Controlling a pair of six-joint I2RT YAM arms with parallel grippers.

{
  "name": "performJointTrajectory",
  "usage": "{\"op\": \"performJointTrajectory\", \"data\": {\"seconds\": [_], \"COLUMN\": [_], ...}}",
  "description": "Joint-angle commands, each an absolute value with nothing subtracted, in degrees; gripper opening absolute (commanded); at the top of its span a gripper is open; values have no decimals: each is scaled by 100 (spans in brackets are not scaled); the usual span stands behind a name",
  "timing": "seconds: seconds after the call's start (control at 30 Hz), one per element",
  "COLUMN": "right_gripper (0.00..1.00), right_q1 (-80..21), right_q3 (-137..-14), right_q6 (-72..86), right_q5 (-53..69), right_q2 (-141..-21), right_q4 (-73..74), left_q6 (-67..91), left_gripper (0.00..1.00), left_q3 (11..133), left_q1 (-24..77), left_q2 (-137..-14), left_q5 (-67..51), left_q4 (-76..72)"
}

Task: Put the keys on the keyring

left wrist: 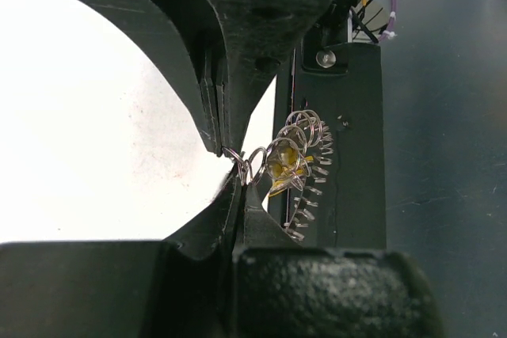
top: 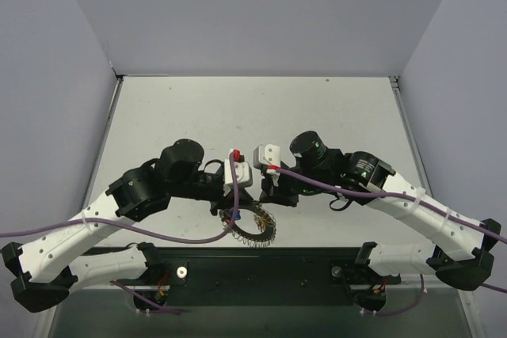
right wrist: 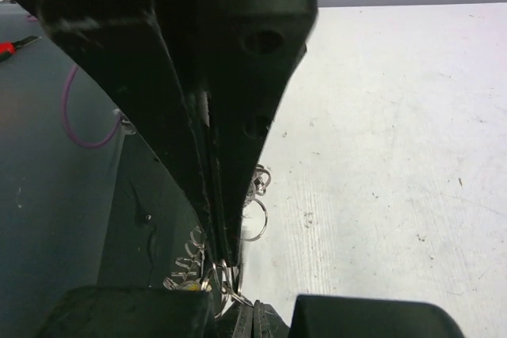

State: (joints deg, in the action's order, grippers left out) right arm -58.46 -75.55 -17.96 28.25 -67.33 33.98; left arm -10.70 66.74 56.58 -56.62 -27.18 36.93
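The keyring [top: 255, 231], a coiled silvery loop, hangs in the air at the tips of both claws, well above the worktop [top: 238, 116]. The keys [top: 230, 216] cluster against the ring on the left claw's side. A yellow-headed key [left wrist: 283, 170] shows just past that claw's tips, against the coil. The left claw [left wrist: 230, 165] is pressed together, pinching a small wire loop [left wrist: 255, 165] that appears to carry the yellow key, probably to steady it for threading. The right claw [right wrist: 234, 286] is likewise pressed together, with small rings [right wrist: 255, 219] at its tips; whether it grips one cannot be told. Meeting from opposite sides likely lets one claw brace while the other works the coil. No brand, label or writing is readable.
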Motion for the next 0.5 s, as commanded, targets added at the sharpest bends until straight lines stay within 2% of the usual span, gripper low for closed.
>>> {"op": "performJointTrajectory", "data": {"seconds": [0.0,0.47], "right_gripper": [0,0], "right_q1": [-5889,-5889], "right_q3": [-7541,-7471], "right_q6": [-1749,-1723], "right_q5": [2593,2610], "right_q2": [-6776,-6618], "right_q4": [3533,3489], "left_q6": [-993,-1019], "left_gripper": [0,0], "left_q3": [6944,6206], "left_q1": [5695,5687], "left_q2": [-5291,-4579], "left_q5": [-2970,-2944], "left_q4": [2865,2128]}}
